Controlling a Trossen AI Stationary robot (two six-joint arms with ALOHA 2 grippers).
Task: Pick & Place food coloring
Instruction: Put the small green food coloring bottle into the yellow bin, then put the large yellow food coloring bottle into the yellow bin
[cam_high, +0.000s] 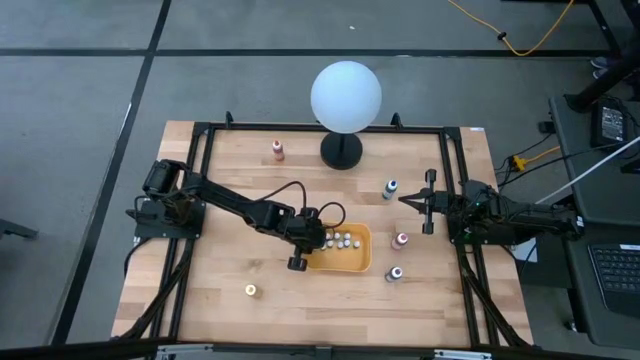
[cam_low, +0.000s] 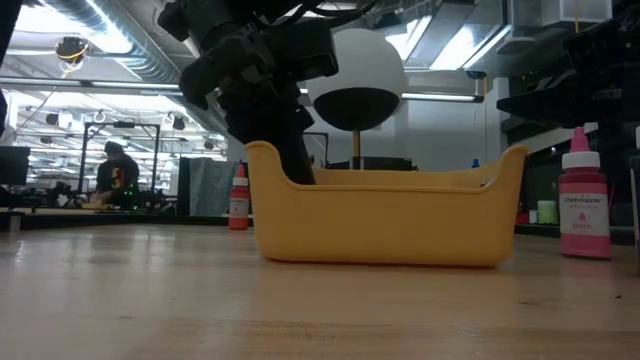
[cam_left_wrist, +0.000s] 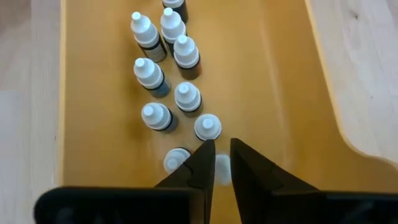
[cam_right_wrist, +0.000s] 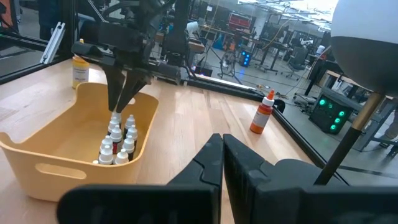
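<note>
Left pincer (cam_left_wrist: 222, 163) is down inside the yellow tray (cam_high: 358, 262), at its left end. Fingers (cam_left_wrist: 199, 163) are parted only a crack, with a white-capped bottle (cam_left_wrist: 221, 169) sitting between the tips. I can't tell if they're actually clamping it or just straddling it.

The rest of the food coloring bottles (cam_left_wrist: 163, 74) stand upright in a loose double row right ahead of the tips, all along the back half of the tray, pale caps up. I count roughly nine caps from the wrist cam.

Further out on the table (cam_high: 230, 310), bigger bottles are scattered: an orange one (cam_high: 278, 150) at the back left, a yellow one (cam_high: 251, 290) front left, a pink one (cam_high: 401, 240) just right of the tray, and a dark one on either side of that.

White globe lamp (cam_high: 345, 96) stands behind the tray.

Right pincer (cam_high: 428, 200) is parked at the right side, well clear of the tray, fingers pressed together, empty.
</note>
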